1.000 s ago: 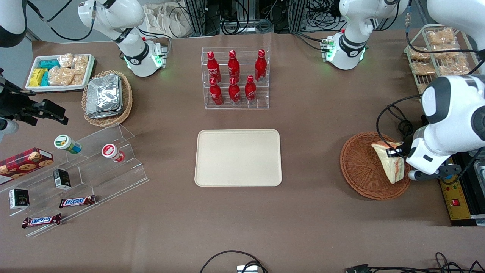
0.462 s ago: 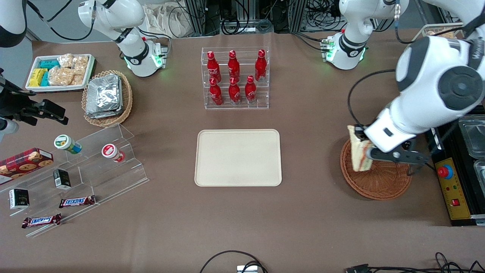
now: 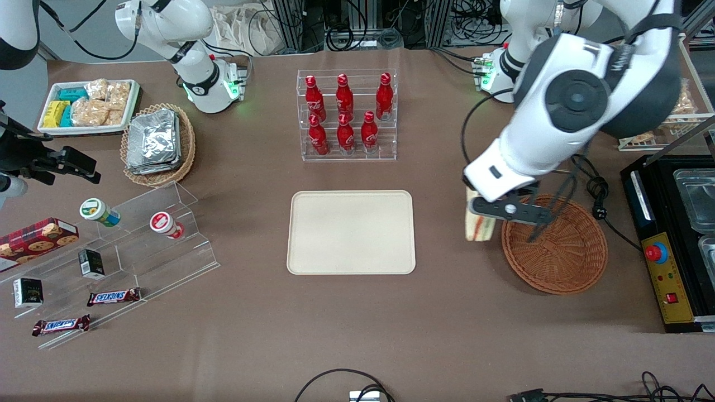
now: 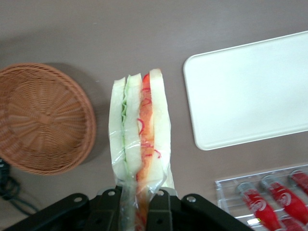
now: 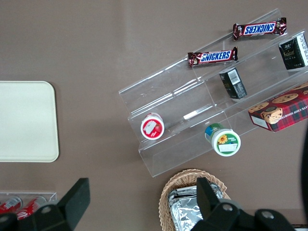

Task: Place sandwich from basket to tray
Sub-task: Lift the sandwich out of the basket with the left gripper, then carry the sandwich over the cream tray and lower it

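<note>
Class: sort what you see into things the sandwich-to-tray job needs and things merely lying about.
Job:
sandwich, held in the gripper above the table, between basket and tray
basket
tray

Lying about:
red bottles
foil packets
Snickers bars
cookie box

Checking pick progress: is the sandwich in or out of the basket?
Out: the tool holds the sandwich above bare table, between basket and tray.

The arm covers most of the sandwich (image 3: 479,229) from the front. Up close, its top end vanishes between the claw (image 4: 137,211) fingers (image 4: 111,211), and the bottles (image 4: 269,202) are cut off at the edge.
</note>
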`<action>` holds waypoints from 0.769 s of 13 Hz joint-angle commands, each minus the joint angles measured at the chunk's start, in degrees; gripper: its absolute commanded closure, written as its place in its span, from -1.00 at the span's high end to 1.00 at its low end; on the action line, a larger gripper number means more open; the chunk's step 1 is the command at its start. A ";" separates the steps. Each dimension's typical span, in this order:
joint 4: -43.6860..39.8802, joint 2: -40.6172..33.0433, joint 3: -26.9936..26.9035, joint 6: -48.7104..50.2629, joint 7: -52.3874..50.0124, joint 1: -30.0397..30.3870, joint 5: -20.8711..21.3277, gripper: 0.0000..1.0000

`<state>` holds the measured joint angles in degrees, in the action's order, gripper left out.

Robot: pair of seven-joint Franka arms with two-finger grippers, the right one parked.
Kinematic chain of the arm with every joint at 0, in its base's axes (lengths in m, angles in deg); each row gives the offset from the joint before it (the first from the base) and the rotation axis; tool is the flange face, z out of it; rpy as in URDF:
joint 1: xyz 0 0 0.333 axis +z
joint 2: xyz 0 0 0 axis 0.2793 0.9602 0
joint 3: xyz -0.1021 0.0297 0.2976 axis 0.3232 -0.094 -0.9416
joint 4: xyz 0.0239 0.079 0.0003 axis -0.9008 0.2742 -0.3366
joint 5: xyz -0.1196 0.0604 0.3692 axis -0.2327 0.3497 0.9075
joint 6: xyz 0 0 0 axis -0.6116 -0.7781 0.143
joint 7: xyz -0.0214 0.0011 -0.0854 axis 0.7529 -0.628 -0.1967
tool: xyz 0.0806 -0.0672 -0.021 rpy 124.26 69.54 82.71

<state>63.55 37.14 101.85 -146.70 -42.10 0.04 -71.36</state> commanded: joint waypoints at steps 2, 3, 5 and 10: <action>-3.15 5.73 0.31 -5.96 -7.84 -4.73 0.38 -1.00; -3.06 6.87 0.31 -7.18 -8.73 -5.44 0.47 -1.00; -3.06 9.68 0.31 -9.12 -10.13 -6.94 2.21 -1.00; -2.10 16.54 0.48 -16.32 -13.74 -9.66 5.47 -1.00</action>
<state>63.22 50.86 102.42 -161.38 -54.01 -7.94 -67.79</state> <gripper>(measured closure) 0.811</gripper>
